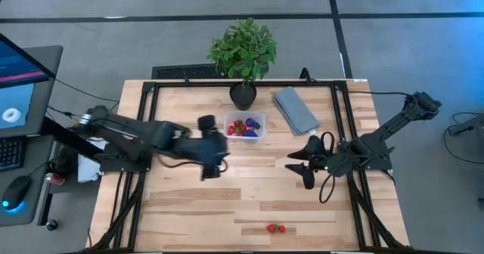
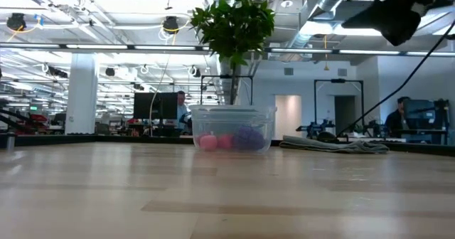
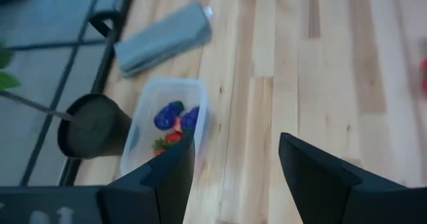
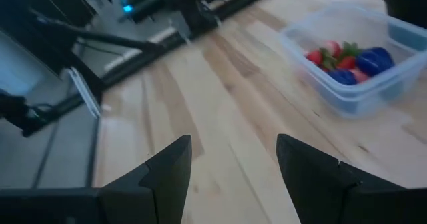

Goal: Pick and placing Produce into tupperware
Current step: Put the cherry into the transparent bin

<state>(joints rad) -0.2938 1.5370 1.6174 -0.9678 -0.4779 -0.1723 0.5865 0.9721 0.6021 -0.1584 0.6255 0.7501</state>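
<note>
High view puts the task near its end: the clear tupperware [image 1: 246, 125] stands at the far middle of the bench [image 1: 189, 209], just in front of the black plant pot [image 1: 243, 96], and it already carries a heap of produce [image 1: 243, 128], red pieces with dark purple ones among them. Two red strawberries [image 1: 276, 228] with green tops lie well apart from the tub, together near the front edge of the bench (by my judgement the last pieces to fetch). So most is packed and those two strawberries are left.

Neither arm carries anything. The left pincer [image 1: 212, 157] hovers just beside the tub on its near left side, and in its own wrist picture the left pincer [image 3: 237, 167] shows its fingers apart with bare wood between them. The right pincer [image 1: 302, 165] hangs over the bench to the right of the tub, and the right wrist picture shows the right pincer [image 4: 233, 161] likewise spread and empty.

Only the overhead picture shows the stray strawberries clearly; the low view misses them altogether. The low view does give the tub's side, where pink and purple fruit [image 2: 231, 139] rests low, well under the rim, with room to spare. The left wrist picture shows the folded grey cloth [image 3: 163, 39] beyond the tub.
</note>
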